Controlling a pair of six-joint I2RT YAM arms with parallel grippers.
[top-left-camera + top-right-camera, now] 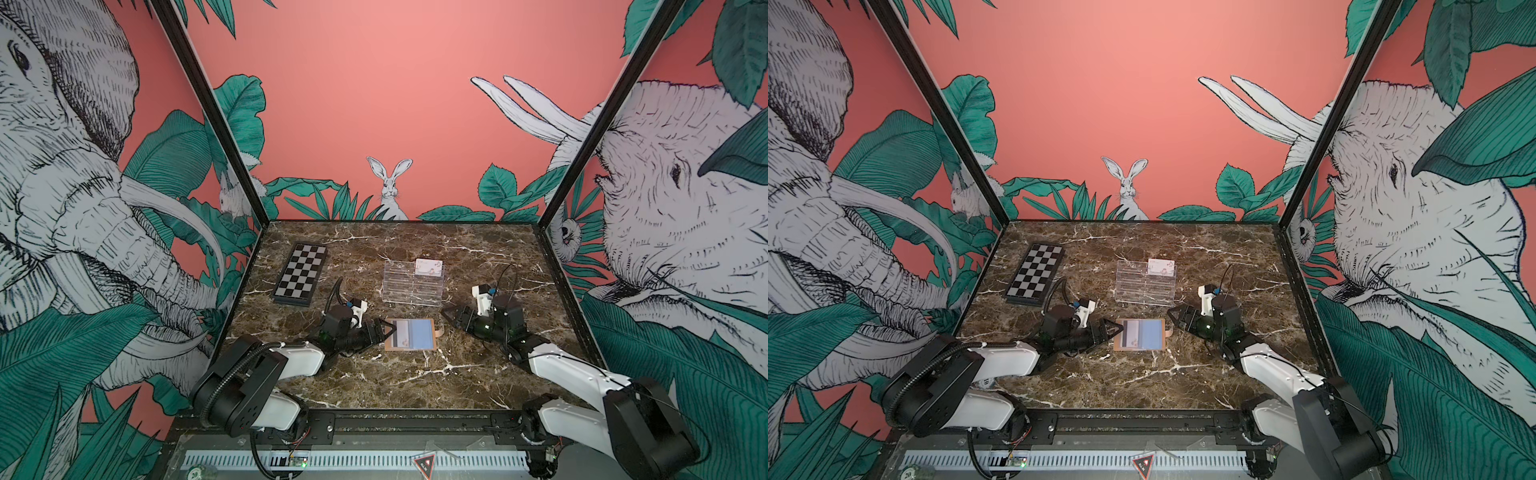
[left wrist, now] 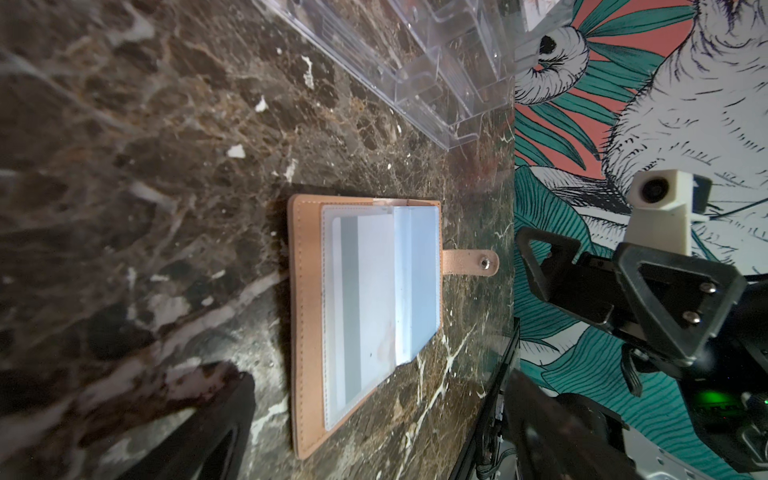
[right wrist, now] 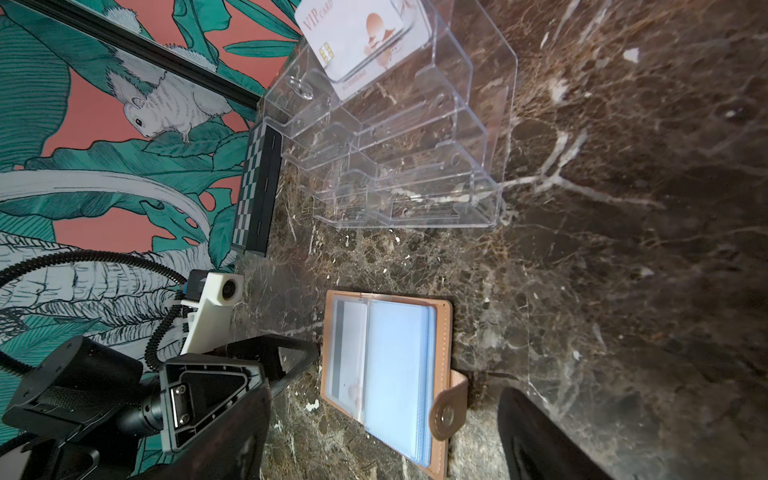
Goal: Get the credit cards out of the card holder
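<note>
Far left of the marble table you have the chequered board, lying flat and well apart from everything else. Your left gripper sits low at the left edge of the card holder with its jaws apart and nothing between them. One fingertip is right at the holder's edge, but I can't tell if it touches. The holder lies open and flat near the table's middle, between your two grippers. The credit cards are still in its clear sleeves: a whitish one with a grey stripe on the left side, pale blue ones stacked on the right. The snap tab curls up off the marble, sticking out toward the right arm. Behind the holder stands the clear acrylic rack, with a white VIP card upright in its back tier on the right side. Your right gripper hovers just off the holder's right, near the tab, jaws spread wide, empty, not touching it
</note>
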